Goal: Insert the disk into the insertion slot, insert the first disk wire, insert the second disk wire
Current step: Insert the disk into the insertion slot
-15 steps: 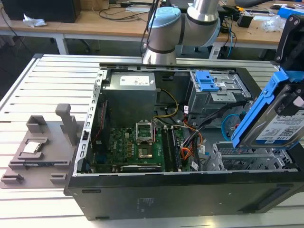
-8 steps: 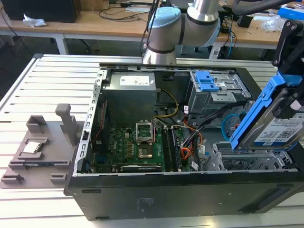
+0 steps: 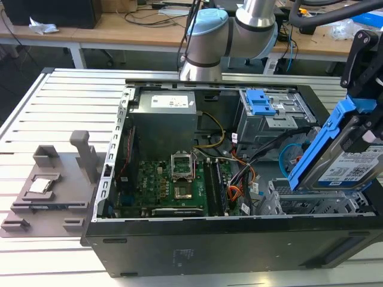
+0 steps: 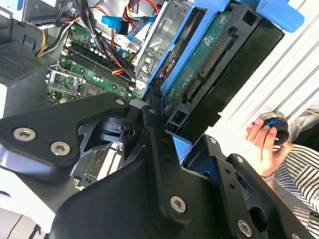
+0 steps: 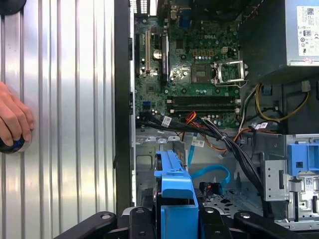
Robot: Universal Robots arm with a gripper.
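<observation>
1. Jaws of the black gripper [image 5: 174,221] are closed on the disk [image 3: 350,164], a flat silver rectangular hard drive with a white label in a bright blue plastic carrier. In the first wrist view a black finger [image 5: 141,219] sits on each side of the carrier's blue edge.
2. The disk hangs tilted at the exterior view's right, over the insertion slot [image 3: 311,206], a rectangular bay in a silver perforated sheet-metal cage inside the open black computer case [image 3: 209,251]. Its lower end is near the cage rim, and whether they touch cannot be told. It is not yet seated.
3. Gripping one end seemingly leaves the other end free to lead into the bay, and the tilt appears to aim it there.
4. The first disk wire [image 5: 191,118], a thin red, orange and black bundle, lies loose by the green motherboard [image 5: 199,74]. The second disk wire [image 5: 212,172], a slim light-blue flat cable, loops near the bay. Neither is joined to the disk.
5. The grey and pale-blue arm [image 3: 209,36] stands behind the case, and its wrist reaches over to the exterior view's right.
6. A person's hand [image 5: 12,119] rests on a dark round knob [image 4: 273,124] on the ribbed metal table [image 3: 60,107].
</observation>
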